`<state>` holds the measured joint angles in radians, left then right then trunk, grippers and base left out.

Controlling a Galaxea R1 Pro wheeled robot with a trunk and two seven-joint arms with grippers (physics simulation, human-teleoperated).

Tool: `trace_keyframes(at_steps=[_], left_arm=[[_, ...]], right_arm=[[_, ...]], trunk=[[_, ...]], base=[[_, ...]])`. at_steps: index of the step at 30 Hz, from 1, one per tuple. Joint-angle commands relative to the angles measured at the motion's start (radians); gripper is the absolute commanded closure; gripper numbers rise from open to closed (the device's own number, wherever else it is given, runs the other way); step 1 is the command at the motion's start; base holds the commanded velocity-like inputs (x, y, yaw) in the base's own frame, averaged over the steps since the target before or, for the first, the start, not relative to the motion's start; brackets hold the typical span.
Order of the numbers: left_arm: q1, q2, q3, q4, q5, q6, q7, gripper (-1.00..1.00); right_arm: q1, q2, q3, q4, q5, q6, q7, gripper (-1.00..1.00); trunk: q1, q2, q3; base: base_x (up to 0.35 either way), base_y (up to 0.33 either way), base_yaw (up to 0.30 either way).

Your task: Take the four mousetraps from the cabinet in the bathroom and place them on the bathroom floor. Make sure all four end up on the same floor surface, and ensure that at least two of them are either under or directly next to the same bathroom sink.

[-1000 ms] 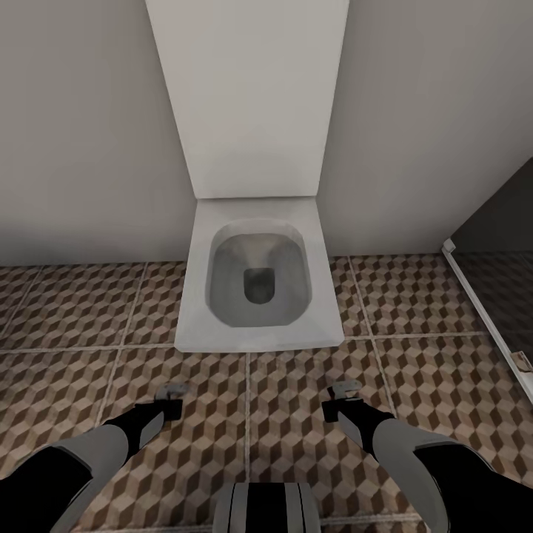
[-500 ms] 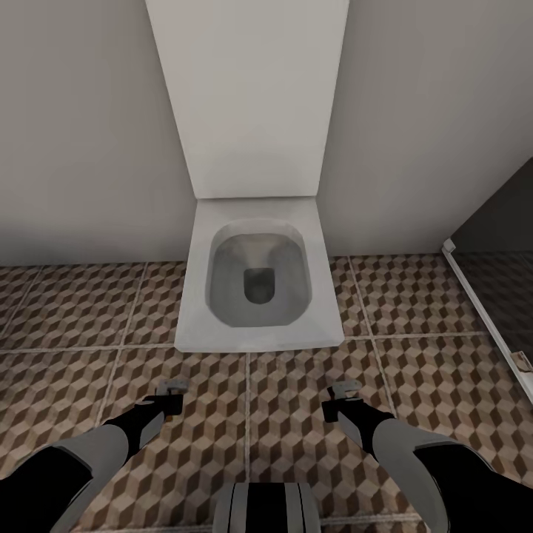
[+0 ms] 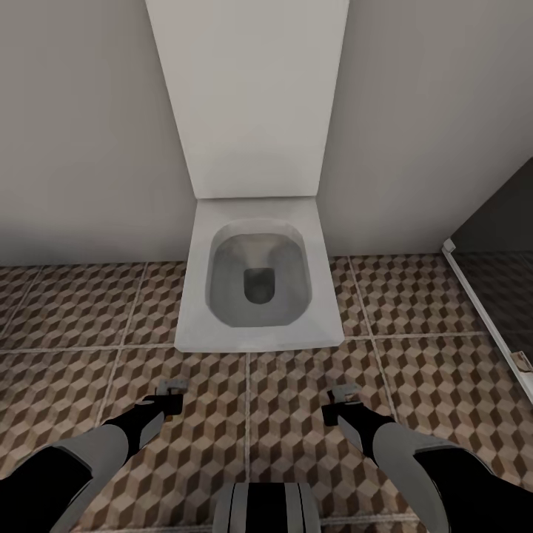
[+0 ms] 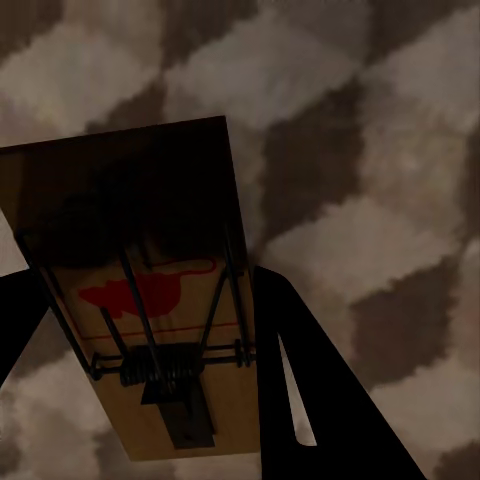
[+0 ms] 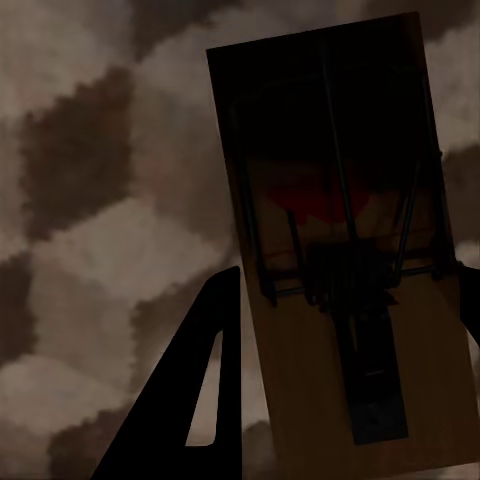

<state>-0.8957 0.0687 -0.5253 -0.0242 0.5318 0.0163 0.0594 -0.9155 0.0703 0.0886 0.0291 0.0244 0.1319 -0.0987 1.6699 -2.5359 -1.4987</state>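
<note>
Fingers (image 4: pixel 300 400) of each hand pinch a mousetrap (image 4: pixel 160 300) between them, above the bathroom floor (image 3: pixel 296 385).

A mousetrap (image 5: pixel 345 250) — tan board, black wire spring, red mark — sits between the right gripper's (image 5: pixel 335 380) dark fingers (image 5: pixel 195 400), above the cube-patterned bathroom floor (image 5: pixel 90 180).

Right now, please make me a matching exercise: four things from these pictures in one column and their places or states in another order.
Things:
1. toilet
2. left gripper
3. right gripper
4. bathroom floor

Places or states:
A. cube-patterned tiles
B. white, against the wall, lid up
C. holds a mousetrap, at the head view's left
D. holds a mousetrap, at the head view's right

Pairs: 1-B, 2-C, 3-D, 4-A
</note>
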Motion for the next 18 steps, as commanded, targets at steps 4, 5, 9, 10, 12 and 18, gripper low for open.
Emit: trace_keyframes(at_steps=[4, 5, 9, 10, 12, 18], left_arm=[[0.000, 0.000, -0.009, -0.002, 0.005, 0.002, 0.003, 1.00], [0.000, 0.000, -0.009, -0.002, 0.004, 0.002, 0.003, 1.00], [0.000, 0.000, -0.009, -0.002, 0.004, 0.002, 0.003, 1.00], [0.000, 0.000, -0.009, -0.002, 0.003, 0.002, 0.003, 1.00], [0.000, 0.002, -0.009, -0.002, 0.003, 0.001, 0.003, 1.00], [0.001, 0.004, -0.010, -0.003, -0.007, -0.006, -0.007, 1.00]], right_arm=[[0.000, 0.000, 0.008, 0.002, 0.000, 0.003, -0.001, 1.00], [0.000, 0.000, 0.008, 0.002, 0.000, 0.003, -0.001, 1.00], [0.000, 0.000, 0.008, 0.002, 0.000, 0.003, -0.001, 1.00], [0.000, 0.000, 0.008, 0.002, 0.000, 0.003, -0.001, 1.00], [0.000, 0.000, 0.008, 0.002, 0.000, 0.003, -0.001, 1.00], [-0.001, -0.001, 0.008, 0.002, -0.001, 0.003, -0.001, 1.00]], trunk=[[0.000, 0.000, -0.001], [0.000, 0.000, -0.001], [0.000, 0.000, -0.001], [0.000, 0.000, -0.001], [0.000, 0.000, -0.001], [0.000, 0.000, -0.001]], base=[[0.000, 0.000, 0.000], [0.000, 0.000, 0.000], [0.000, 0.000, 0.000], [0.000, 0.000, 0.000], [0.000, 0.000, 0.000], [0.000, 0.000, 0.000]])
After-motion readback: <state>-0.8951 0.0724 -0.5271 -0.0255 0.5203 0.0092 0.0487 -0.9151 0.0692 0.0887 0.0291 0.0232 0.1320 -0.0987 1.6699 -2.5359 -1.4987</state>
